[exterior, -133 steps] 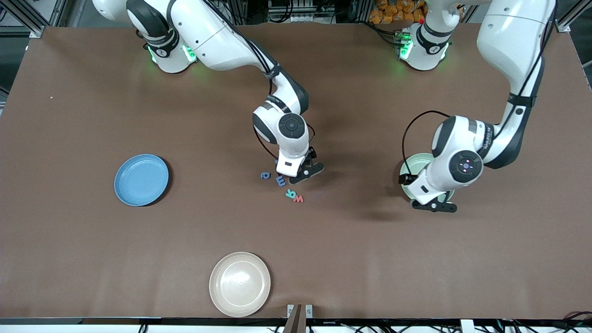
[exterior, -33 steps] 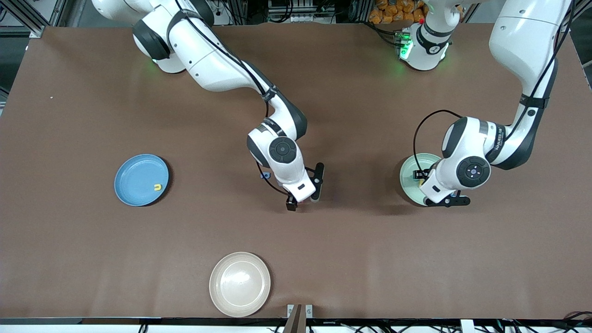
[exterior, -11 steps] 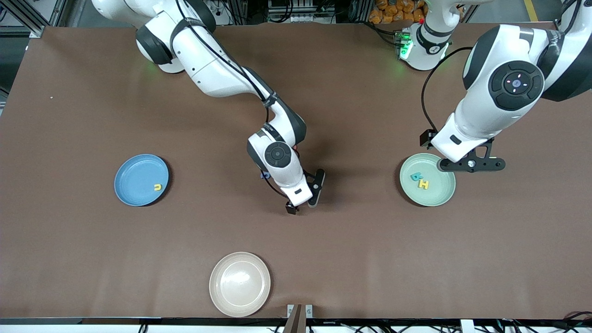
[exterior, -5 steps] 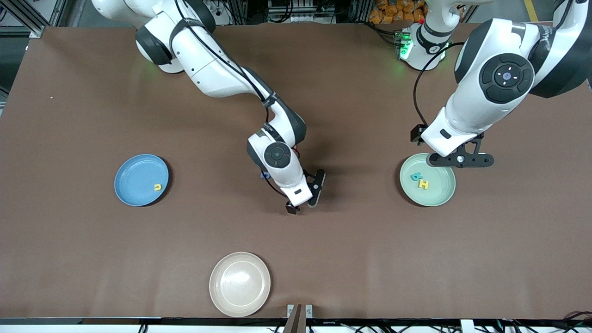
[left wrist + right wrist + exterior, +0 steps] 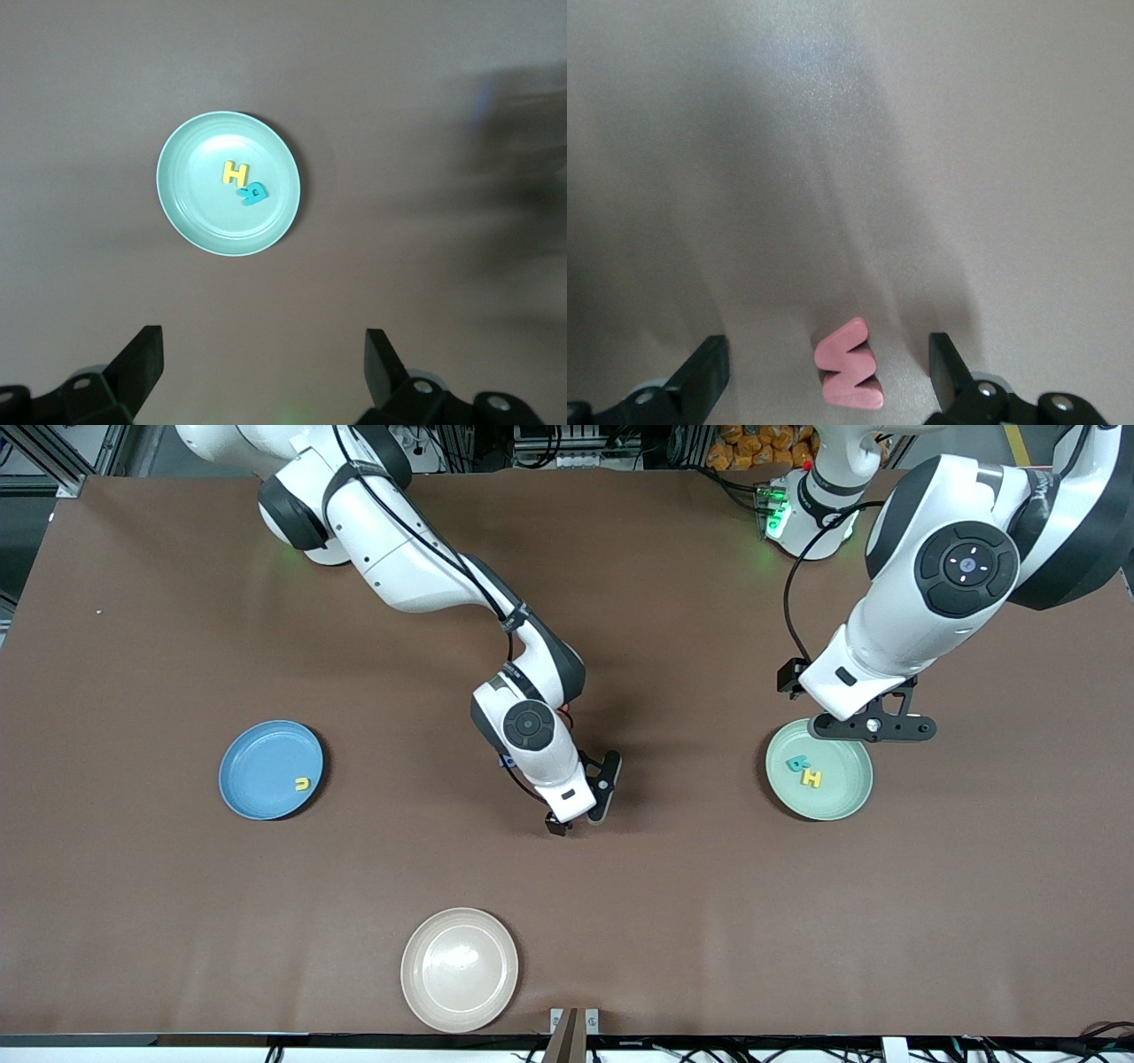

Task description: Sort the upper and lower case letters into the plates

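Letter W (image 5: 850,366), pink, flat on the bare worktop (image 5: 142,886) near mid-table, between the two fingers of the right claw (image 5: 580,808). Seen in the right wrist view sitting nearly midway in the gap, a shade toward one finger, touching neither. Lies skewed: long axis slanted against the line from finger to finger, neither square to it nor along it. Right claw low over the worktop, spread wide, holding nothing. Hidden under the wrist in the front view, with a blue letter still showing at the wrist's edge. Probably only a straight drop and a squeeze needed; likely some swivel of the W as the fingers meet its slanted ends.

Left claw (image 5: 873,726) up in the air over the rim of the mint plate (image 5: 846,802), fully spread, empty. Well apart from the W, so the right arm plainly the nearer one for this pick. Yellow H (image 5: 811,779) and a teal letter (image 5: 798,763) touching each other inside the mint plate. Yellow lower-case letter (image 5: 303,784) in the blue plate (image 5: 252,757) toward the right arm's end. Cream plate (image 5: 460,969) nearest the front camera, nothing in it.
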You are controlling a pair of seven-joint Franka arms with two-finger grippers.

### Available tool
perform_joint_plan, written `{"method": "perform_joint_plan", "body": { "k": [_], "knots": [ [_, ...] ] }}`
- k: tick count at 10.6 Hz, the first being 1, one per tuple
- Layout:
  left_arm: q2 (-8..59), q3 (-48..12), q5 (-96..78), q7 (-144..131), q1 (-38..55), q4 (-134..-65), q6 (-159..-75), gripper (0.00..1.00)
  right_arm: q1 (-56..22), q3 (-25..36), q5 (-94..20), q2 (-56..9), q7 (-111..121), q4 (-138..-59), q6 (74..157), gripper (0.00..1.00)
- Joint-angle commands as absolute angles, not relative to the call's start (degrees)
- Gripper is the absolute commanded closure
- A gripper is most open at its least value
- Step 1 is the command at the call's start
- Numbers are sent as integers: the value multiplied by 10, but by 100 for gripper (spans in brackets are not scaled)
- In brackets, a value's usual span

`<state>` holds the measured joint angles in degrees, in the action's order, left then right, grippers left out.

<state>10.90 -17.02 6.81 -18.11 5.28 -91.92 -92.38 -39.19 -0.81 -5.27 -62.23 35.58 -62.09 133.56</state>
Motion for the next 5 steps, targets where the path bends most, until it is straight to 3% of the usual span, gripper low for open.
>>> {"method": "perform_joint_plan", "body": {
  "k": [1,2,5],
  "knots": [
    [100,-170,56,-183,54,-918,-915,0,-384,-18,-54,-635,359,-602,1327,93],
    [101,-170,55,-183,54,-909,-915,0,-384,-19,-54,-635,358,-602,1325,100],
    [101,-170,47,-185,54,-907,-918,0,-384,-18,-54,-628,358,-602,1315,100]
  ]
}}
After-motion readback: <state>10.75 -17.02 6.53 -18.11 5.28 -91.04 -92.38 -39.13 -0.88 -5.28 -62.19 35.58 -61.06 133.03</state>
